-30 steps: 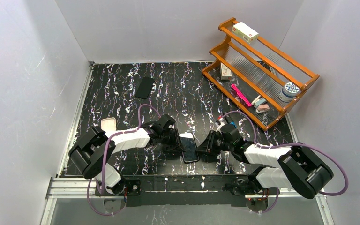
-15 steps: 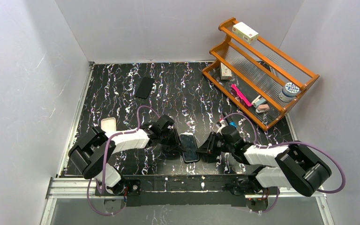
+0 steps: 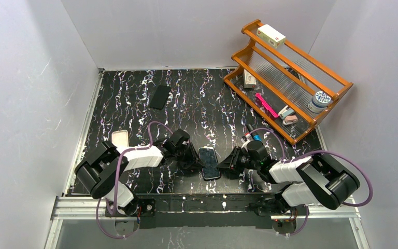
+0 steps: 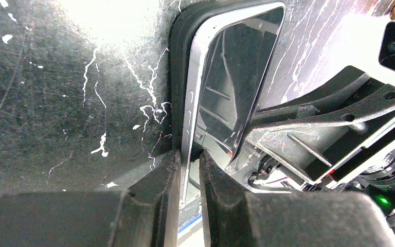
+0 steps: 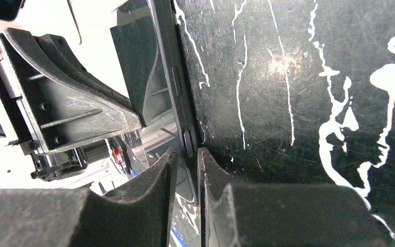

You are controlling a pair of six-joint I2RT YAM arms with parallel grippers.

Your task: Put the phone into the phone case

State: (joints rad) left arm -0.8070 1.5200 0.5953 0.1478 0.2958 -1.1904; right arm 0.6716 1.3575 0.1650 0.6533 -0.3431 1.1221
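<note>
While the overhead view shows only that the phone (image 3: 209,163) lies screen up on the dark marbled table (image 3: 134,104), close to its near edge with an arm on either side, the wrist cameras show the grips. The left gripper (image 4: 189,159) is clenched on the phone's left long edge. The silver side runs down into the narrow gap between the two dark fingers (image 4: 164,190), and the black rim of the phone case (image 4: 177,62) hugs that edge and the far corner. The right gripper (image 5: 187,157) is pinched on the opposite long edge, where two dark side buttons show just ahead of its fingertips. Whether that dark edge is bare phone or case cannot be told from this view. Only the overhead camera takes in the rest: a flat black slab (image 3: 160,96) well apart at the far left of the table, a small white box (image 3: 119,138) near the left arm, and a wooden rack (image 3: 337,74) at the far right corner.
</note>
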